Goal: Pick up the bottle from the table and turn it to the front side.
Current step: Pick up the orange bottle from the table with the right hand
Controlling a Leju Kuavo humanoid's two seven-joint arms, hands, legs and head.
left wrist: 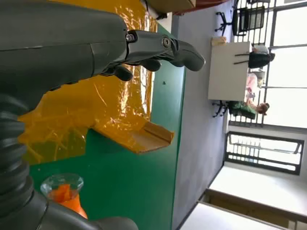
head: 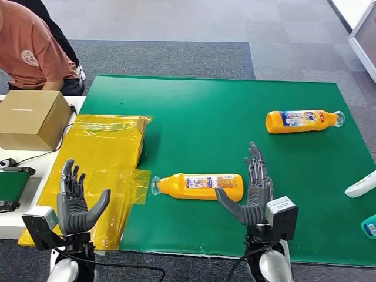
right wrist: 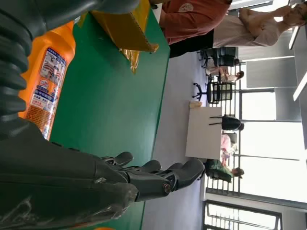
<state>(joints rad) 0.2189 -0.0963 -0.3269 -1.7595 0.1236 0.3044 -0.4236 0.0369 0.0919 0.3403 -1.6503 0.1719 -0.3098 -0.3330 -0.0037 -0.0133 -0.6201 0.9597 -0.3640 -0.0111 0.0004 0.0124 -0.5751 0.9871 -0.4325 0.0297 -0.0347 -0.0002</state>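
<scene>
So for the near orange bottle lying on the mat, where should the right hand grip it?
Probably around the labelled body of the near bottle, coming from its base end, where the open right hand is. It lies flat, neck pointing towards the robot's left, and the body is its widest, straightest part.

Grey carpet floor (head: 177, 23) stretches beyond the green desk (head: 212, 106); farther off, a white table (right wrist: 204, 132) stands near bright windows (right wrist: 275, 143) (office chairs (right wrist: 213, 91) beside it).

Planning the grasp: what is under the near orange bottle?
The near orange bottle lies on its side directly on the green mat. Its underside is hidden. The right hand is beside its base.
</scene>
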